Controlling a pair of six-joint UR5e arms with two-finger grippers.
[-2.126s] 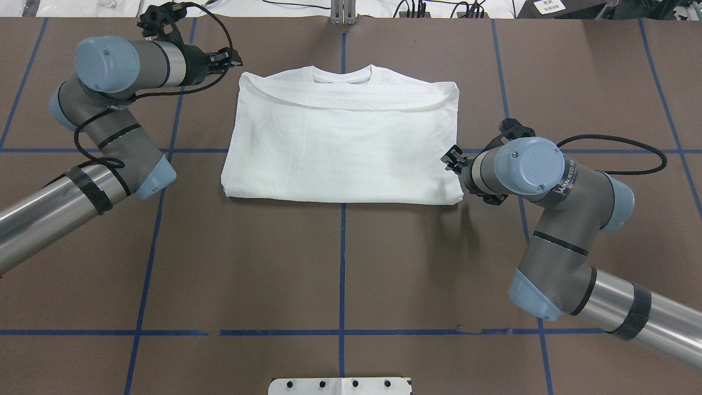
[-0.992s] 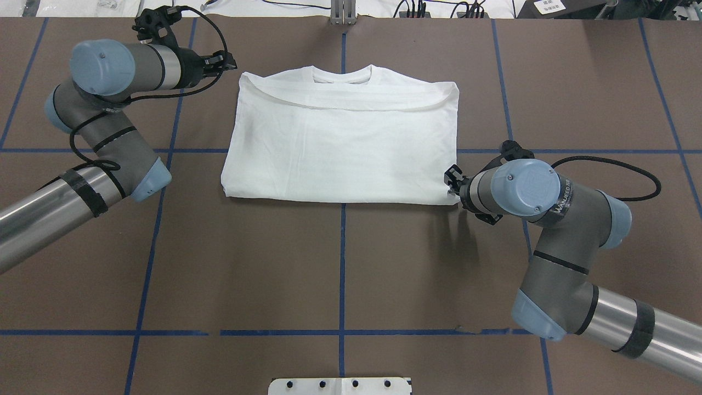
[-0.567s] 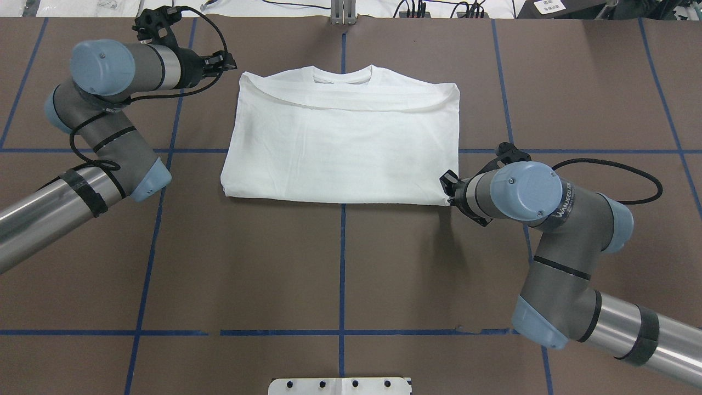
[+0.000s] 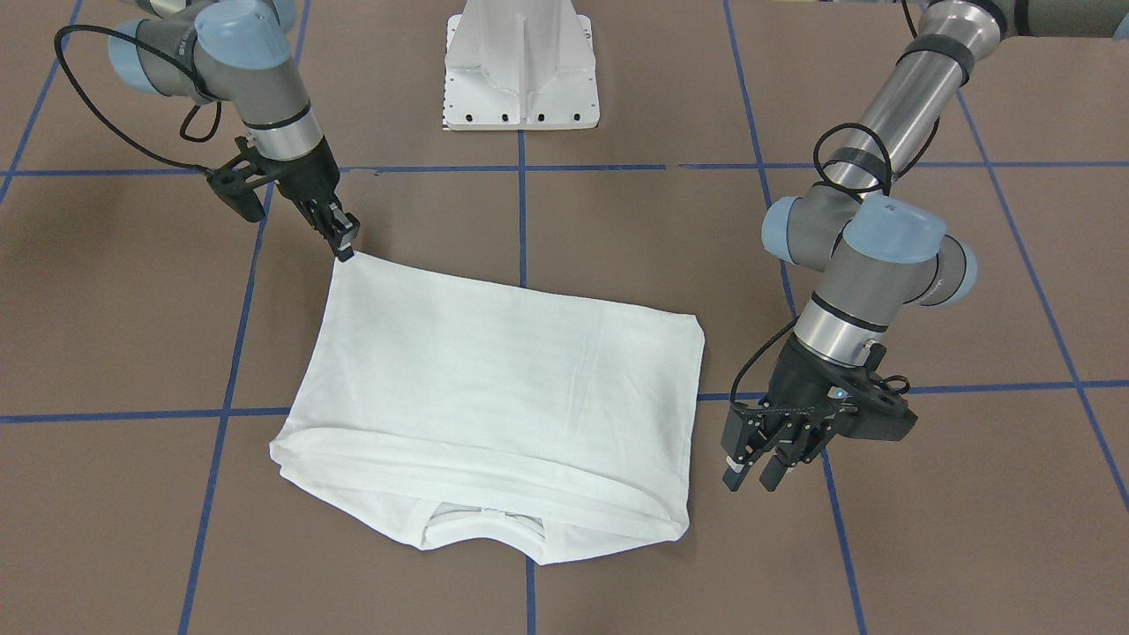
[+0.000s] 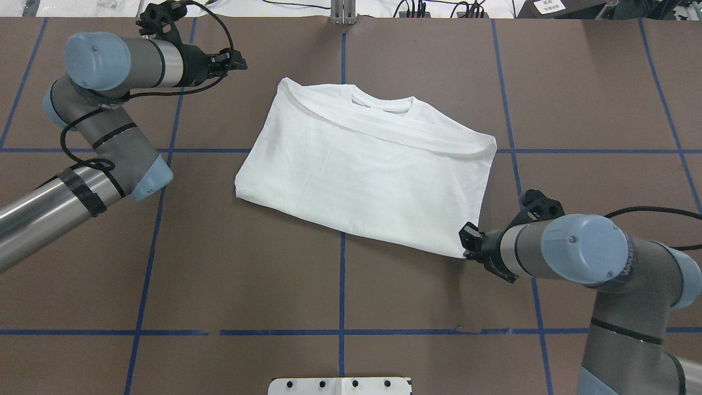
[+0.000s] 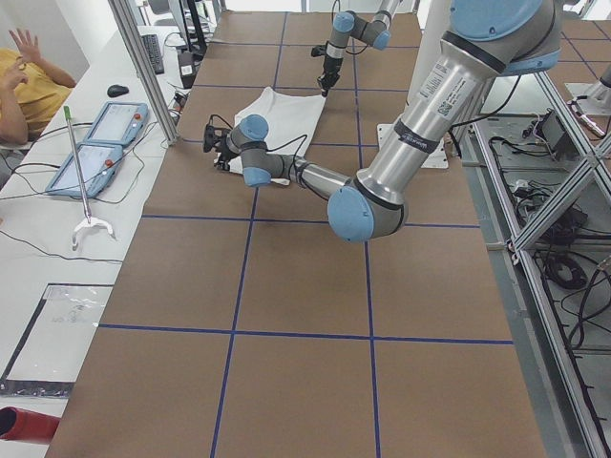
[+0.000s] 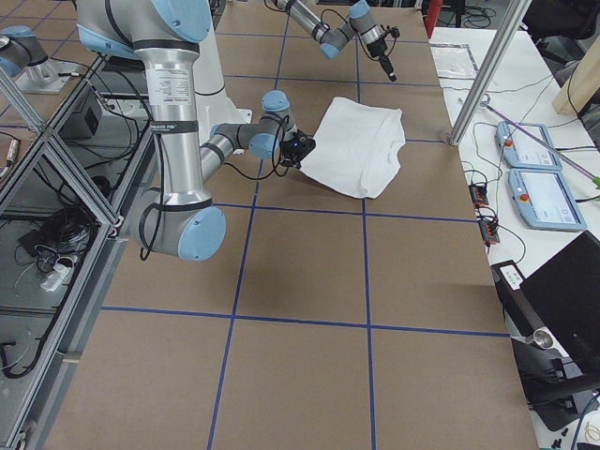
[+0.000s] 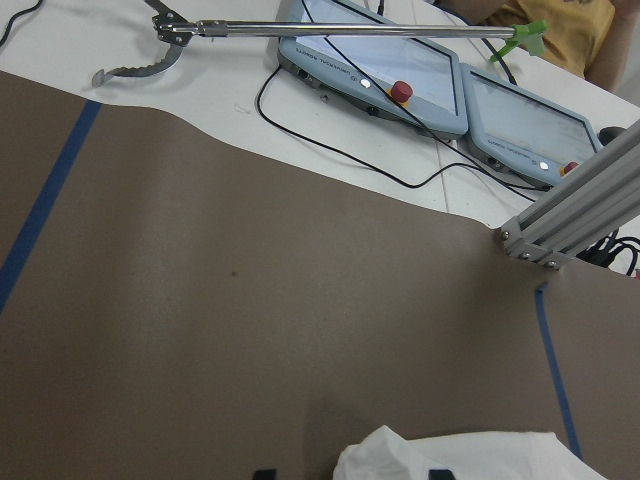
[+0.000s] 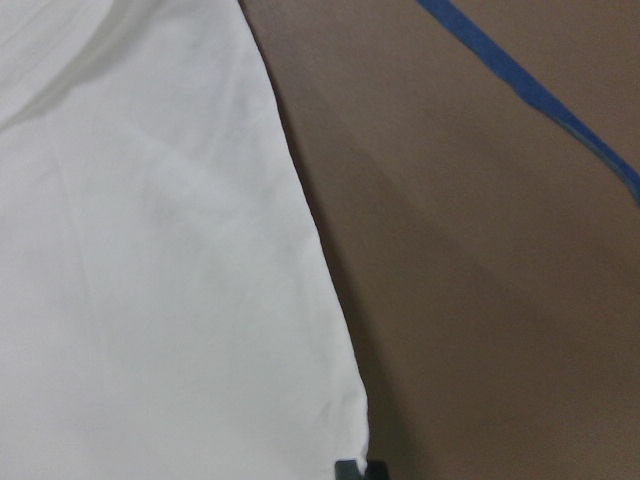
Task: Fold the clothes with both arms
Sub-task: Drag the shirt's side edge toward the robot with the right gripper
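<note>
One white T-shirt (image 5: 362,170) lies folded flat on the brown desk (image 5: 219,263), skewed against the blue tape lines (image 5: 341,285). In my overhead view its ribbed collar (image 5: 381,104) sits toward 12 o'clock, and the long edges slant from 10 o'clock down to 4 o'clock. A folded band of cloth crosses the body just below the collar.

The right pincer (image 5: 467,244) is at the shirt's 4 o'clock corner. Its jaws are drawn together in a narrow pinch on that corner (the front-facing camera shows the tips right on the point of the cloth). On the right wrist camera I see the side edge of the shirt running down to the fingertips at 6 o'clock of the frame.

The left pincer (image 5: 240,59) hovers at about 10 o'clock of the shirt, near its far corner but apart from it. Its fingers (image 4: 732,476) stand spread with nothing between them. The left wrist camera catches a bit of white cloth at 6 o'clock, and two teach pendants (image 8: 375,60) toward 12 o'clock, beyond the desk edge.

The white pedestal base (image 4: 520,62) stands at 12 o'clock in the front-facing view, well apart from the shirt.
</note>
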